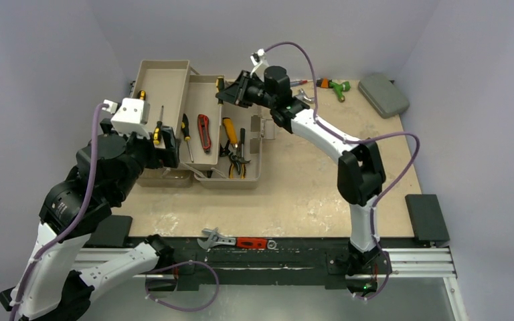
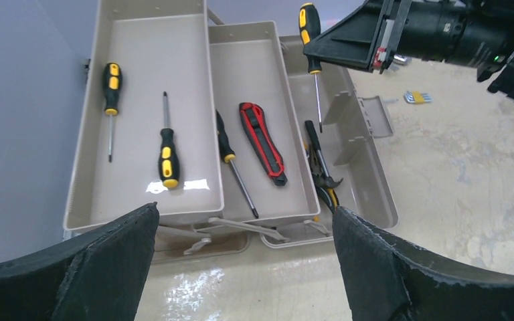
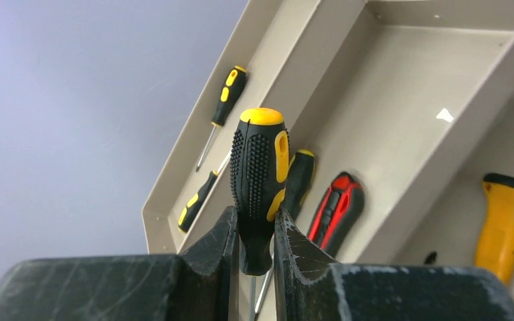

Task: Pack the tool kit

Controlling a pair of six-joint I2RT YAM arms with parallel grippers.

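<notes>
Surroundings first: a grey-green case (image 1: 383, 93) lay at the far right corner of the table (image 1: 308, 194). A green-and-orange tool (image 1: 332, 85) lay near the back edge. An adjustable wrench (image 1: 214, 237) and a red-handled tool (image 1: 250, 243) lay on the black rail (image 1: 308, 244) between my bases. The toolbox (image 1: 167, 83) sat on the far left of the table, open, trays folded out toward the left wall, long axis running near to far. The outer tray held a far screwdriver (image 2: 111, 87) and a near screwdriver (image 2: 167, 157). The middle tray held a third screwdriver (image 2: 226, 147) beside a red utility knife (image 2: 262, 140). Pliers (image 2: 321, 167) and a yellow-handled tool (image 3: 502, 224) lay in the base. My right arm reached across the box's far end. My right gripper (image 3: 254, 224) was clamped on the lower handle of the held screwdriver (image 3: 260, 167), over the far end of the base. Its long axis ran roughly along the trays, yellow cap toward the back wall, tip toward the near side. I could not tell whether the tip touched the floor of the box. My left gripper (image 2: 245, 210) hovered at the near end of the trays, jaws spread wide and empty.
</notes>
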